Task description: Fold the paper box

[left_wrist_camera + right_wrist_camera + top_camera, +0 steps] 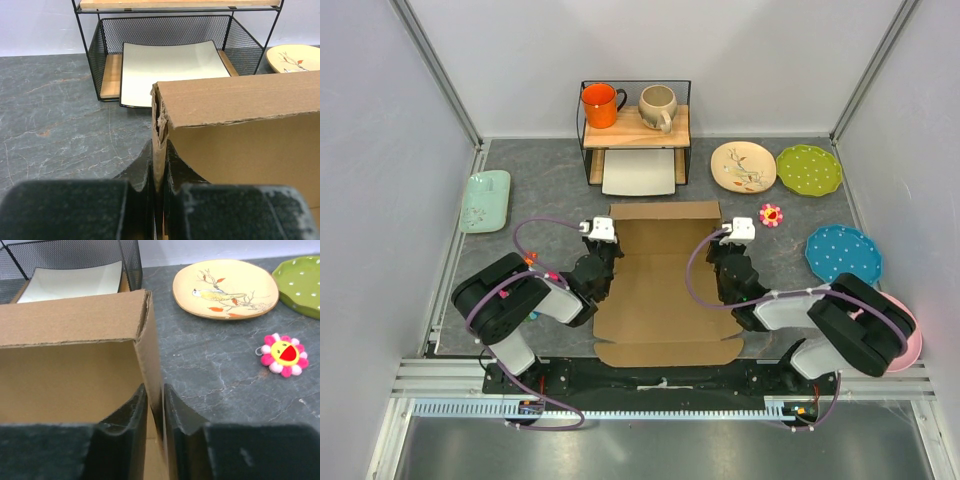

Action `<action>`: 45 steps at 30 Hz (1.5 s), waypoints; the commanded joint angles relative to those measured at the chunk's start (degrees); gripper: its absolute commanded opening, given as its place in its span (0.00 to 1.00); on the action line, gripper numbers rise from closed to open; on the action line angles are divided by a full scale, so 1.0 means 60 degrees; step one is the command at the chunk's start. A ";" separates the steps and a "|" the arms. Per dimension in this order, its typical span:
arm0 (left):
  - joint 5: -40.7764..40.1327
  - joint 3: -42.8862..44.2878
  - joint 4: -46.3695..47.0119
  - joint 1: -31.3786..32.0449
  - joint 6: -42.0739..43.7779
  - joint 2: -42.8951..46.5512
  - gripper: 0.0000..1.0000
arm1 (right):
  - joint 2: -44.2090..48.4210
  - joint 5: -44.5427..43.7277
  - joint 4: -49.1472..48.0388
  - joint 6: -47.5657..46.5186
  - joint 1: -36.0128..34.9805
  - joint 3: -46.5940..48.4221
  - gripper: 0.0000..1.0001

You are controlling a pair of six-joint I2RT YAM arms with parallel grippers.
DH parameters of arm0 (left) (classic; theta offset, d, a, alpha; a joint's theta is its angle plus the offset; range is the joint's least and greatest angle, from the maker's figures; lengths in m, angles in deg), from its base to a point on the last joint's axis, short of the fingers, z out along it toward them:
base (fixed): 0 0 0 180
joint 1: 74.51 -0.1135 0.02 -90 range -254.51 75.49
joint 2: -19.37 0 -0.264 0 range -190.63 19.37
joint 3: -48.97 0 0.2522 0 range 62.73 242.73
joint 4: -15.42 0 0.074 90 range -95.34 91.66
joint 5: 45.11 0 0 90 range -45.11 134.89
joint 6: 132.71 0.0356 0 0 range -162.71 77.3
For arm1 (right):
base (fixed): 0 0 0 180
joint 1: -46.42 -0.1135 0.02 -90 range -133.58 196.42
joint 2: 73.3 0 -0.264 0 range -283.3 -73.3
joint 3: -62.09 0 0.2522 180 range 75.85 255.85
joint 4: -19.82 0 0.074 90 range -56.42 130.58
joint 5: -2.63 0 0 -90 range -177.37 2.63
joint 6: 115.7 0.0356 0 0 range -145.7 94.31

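**Two walls up, one hold in doubt**

We find the paper box (665,285) lying open on the grey tabletop (540,190) between the two arms. Its far wall stands ahead of both tools and a side wall is raised at each. The left tool (159,148) is pressed together on the left wall, pinching the sheet between its fingers. The right tool (154,390) straddles the right wall closely, a finger on either side — whether it grips or merely brackets the sheet, we cannot tell.

That doubt is our first worry. With a loose hold, the stiff crease could spring the right wall back down and leave the far wall unsupported. Just ahead of the left tool the corner is frayed and its layers are split, so a hard twist there could tear it further. An uneven pull might also skew the box or slide it across the smooth tabletop.

The box is plain brown corrugated cardboard — matte, with ragged cut edges and straight creases. The tabletop looks like veined stone. Beyond the left tool a black wire-mesh rack (97,55) shelters a glossy white tray (170,70). Right of the right tool lie a plush flower (283,354) and a glazed cream plate (225,287) painted with a bird.
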 commanded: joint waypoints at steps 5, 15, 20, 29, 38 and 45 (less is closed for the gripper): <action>-0.0929 -0.0129 0.1175 0.0112 0.0293 -0.0189 0.02 | 0.2348 0.0611 0.4238 0.1304 0.0022 0.0479 0.58; -0.1676 0.0135 0.0443 0.0273 0.0483 -0.0087 0.02 | 0.4416 0.1153 0.8068 0.1670 0.0022 0.1359 0.73; -0.1677 0.0427 -0.0273 0.0375 0.0396 0.0001 0.02 | 0.3863 0.1461 0.7411 0.1524 0.0022 0.1036 0.75; -0.1135 0.0647 -0.1883 0.0536 0.0308 0.0630 0.02 | 0.0568 0.0495 0.5419 0.1319 0.0022 0.1723 0.76; -0.0505 0.1598 -0.6455 0.0536 -0.0293 0.1657 0.02 | -0.1032 0.0450 0.5387 0.1611 0.0110 0.2896 0.75; -0.0783 0.2302 -0.7686 0.0551 -0.0234 0.1174 0.02 | -0.0170 0.1063 0.5870 0.1553 0.0139 0.2882 0.79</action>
